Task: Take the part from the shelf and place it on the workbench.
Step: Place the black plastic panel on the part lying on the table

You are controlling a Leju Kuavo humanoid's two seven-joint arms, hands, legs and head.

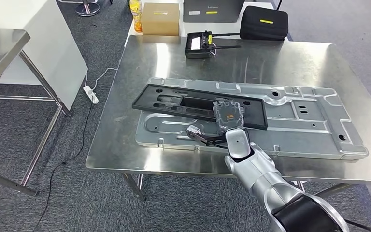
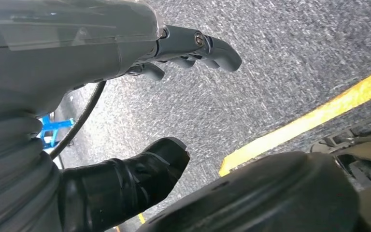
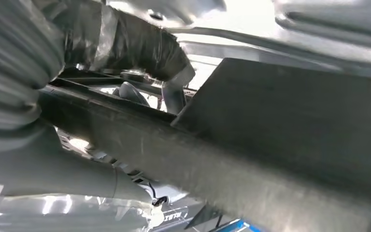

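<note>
The long black rectangular plastic frame part (image 1: 193,104) lies slanted across the large silver stamped metal panel (image 1: 299,121) on the shiny steel tabletop (image 1: 140,67). The right hand (image 1: 224,121), at the frame's 5 o'clock end, grips its near edge; in the right wrist view the fingers (image 3: 140,46) wrap around that edge. The left hand (image 2: 174,96) hangs over grey carpet (image 2: 290,63), fingers apart, holding nothing.
</note>
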